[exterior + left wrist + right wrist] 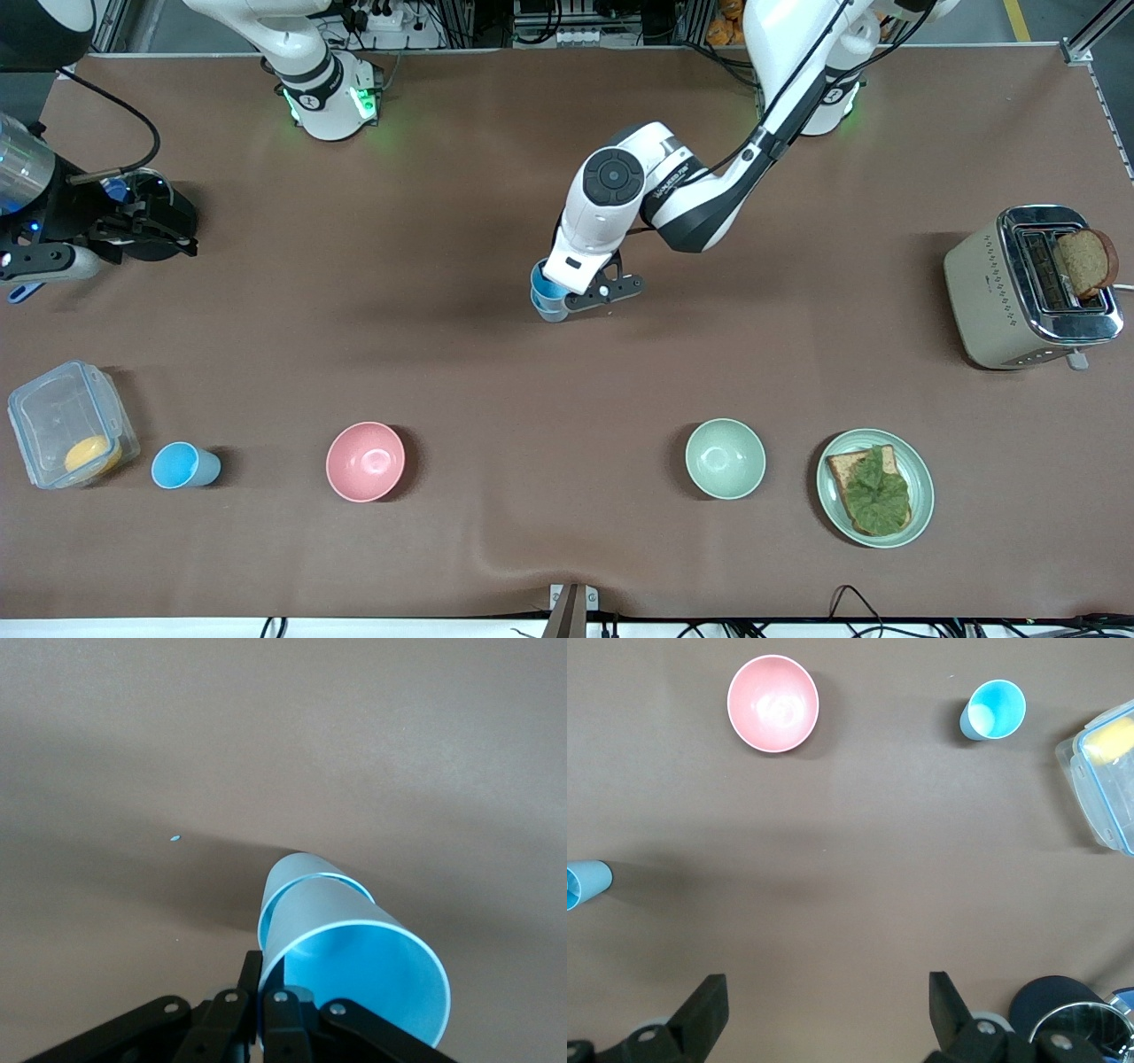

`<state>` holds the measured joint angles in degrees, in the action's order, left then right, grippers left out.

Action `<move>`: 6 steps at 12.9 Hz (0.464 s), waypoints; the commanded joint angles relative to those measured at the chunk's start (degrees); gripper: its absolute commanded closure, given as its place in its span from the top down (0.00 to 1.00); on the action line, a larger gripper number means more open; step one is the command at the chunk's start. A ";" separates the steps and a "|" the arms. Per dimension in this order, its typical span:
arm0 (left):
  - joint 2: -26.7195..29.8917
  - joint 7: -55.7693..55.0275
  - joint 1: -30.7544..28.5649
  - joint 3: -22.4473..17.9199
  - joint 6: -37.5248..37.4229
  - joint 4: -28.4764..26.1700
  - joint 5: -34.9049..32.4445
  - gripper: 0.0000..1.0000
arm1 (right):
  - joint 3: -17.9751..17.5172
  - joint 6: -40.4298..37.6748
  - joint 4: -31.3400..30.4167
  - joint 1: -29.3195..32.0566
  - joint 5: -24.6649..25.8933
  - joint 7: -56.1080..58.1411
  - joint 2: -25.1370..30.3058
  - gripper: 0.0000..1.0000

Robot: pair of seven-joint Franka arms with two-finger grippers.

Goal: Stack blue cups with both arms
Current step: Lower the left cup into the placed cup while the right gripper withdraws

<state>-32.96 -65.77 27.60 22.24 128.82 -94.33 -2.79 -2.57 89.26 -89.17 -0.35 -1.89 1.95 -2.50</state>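
Your left tool (pixel 580 297) pinches the rim of one small light-blue plastic cup (pixel 354 970) pushed into a second (pixel 297 877) mid-worktop, so they nest, while your right tool (pixel 824 1014) waits wide open, and a third blue cup (pixel 184 465) stands beside the clear plastic box (pixel 71 425).

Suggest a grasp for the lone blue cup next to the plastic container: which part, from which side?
The lone blue cup stands upright, mouth open, between the plastic container and the pink bowl. Probably best: come straight down and pinch the rim, one finger inside, one outside. The right gripper, open and waiting at that end of the table, looks best placed.
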 commanded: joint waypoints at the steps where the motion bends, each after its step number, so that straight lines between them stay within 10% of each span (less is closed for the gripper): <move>1: -1.23 -1.11 0.96 -0.62 0.20 1.43 -0.20 0.00 | -0.85 -1.11 2.33 0.79 2.40 0.78 -0.93 1.00; 3: -2.19 -1.11 0.96 -0.62 0.29 1.51 -0.11 0.00 | -0.77 -1.98 2.51 0.88 3.29 0.86 -0.93 1.00; 4: -2.37 -1.11 0.96 -0.62 0.81 1.51 -0.20 0.23 | -0.77 -1.99 2.60 1.05 3.38 0.86 -0.93 1.00; 5: -2.72 -1.11 0.96 -0.62 1.94 1.51 -0.20 0.71 | -0.68 -1.99 3.04 1.06 3.38 0.78 -0.93 1.00; 6: -2.64 -0.94 1.40 -0.88 3.00 1.51 -1.07 1.00 | -0.68 -1.99 3.83 1.14 3.82 0.78 -1.02 1.00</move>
<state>-34.75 -65.77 27.71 22.19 130.42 -94.27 -2.86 -2.52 88.56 -88.10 -0.34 0.49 1.98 -2.64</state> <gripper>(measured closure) 0.819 0.000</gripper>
